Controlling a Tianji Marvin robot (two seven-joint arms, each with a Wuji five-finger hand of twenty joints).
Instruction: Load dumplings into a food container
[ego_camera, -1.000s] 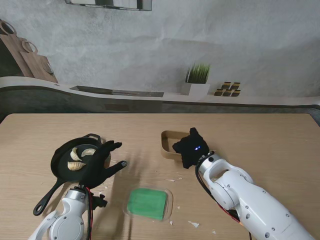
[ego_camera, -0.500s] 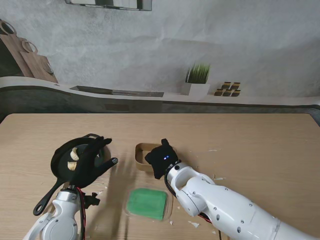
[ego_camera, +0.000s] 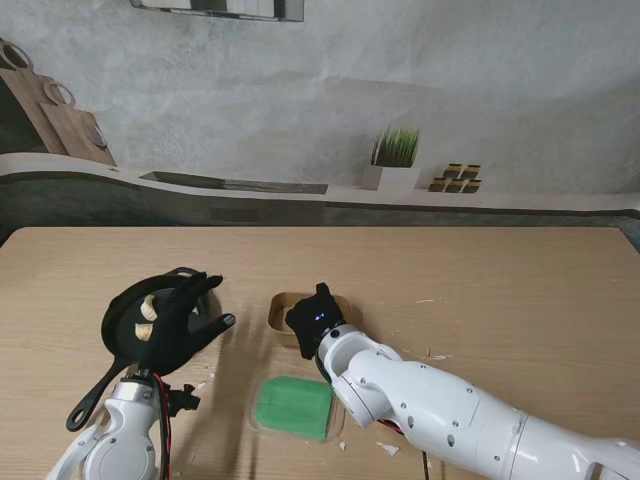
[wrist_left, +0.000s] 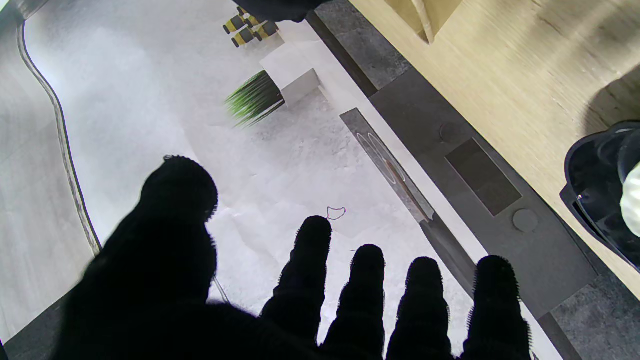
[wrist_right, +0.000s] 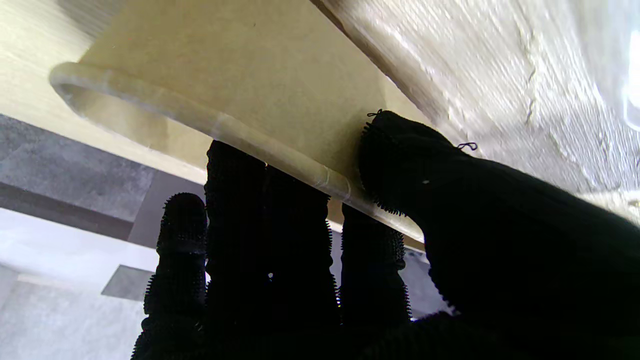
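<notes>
From the stand camera I count one tan food container (ego_camera: 283, 306), one black frying pan (ego_camera: 125, 320), one clear lid with a green top (ego_camera: 293, 407) and two robot hands on the wooden table (ego_camera: 520, 290).

My right hand (ego_camera: 315, 322) holds the container by its nearer wall. In the right wrist view the thumb (wrist_right: 400, 165) lies on the outside of the wall and the other fingers (wrist_right: 235, 200) sit inside, with the rolled rim (wrist_right: 200, 120) pinched between them. The container (wrist_right: 240, 65) sits on the table near its middle, just beyond the lid as I look, and I cannot see inside it.

My left hand (ego_camera: 175, 325) hangs over the pan with all five fingers spread and nothing in it. The left wrist view shows one thumb and four fingers (wrist_left: 360, 295) apart, with the pan's rim (wrist_left: 590, 200) off to one side.

The dumplings (ego_camera: 149, 312) are in the pan, to the left of the container. I can make out parts of one or two pale ones past the glove; the rest is covered, so I cannot give a full count. One white dumpling (wrist_left: 631, 197) shows at the edge of the left wrist view.

Several small white scraps (ego_camera: 386, 449) lie scattered on the table on the right side.
</notes>
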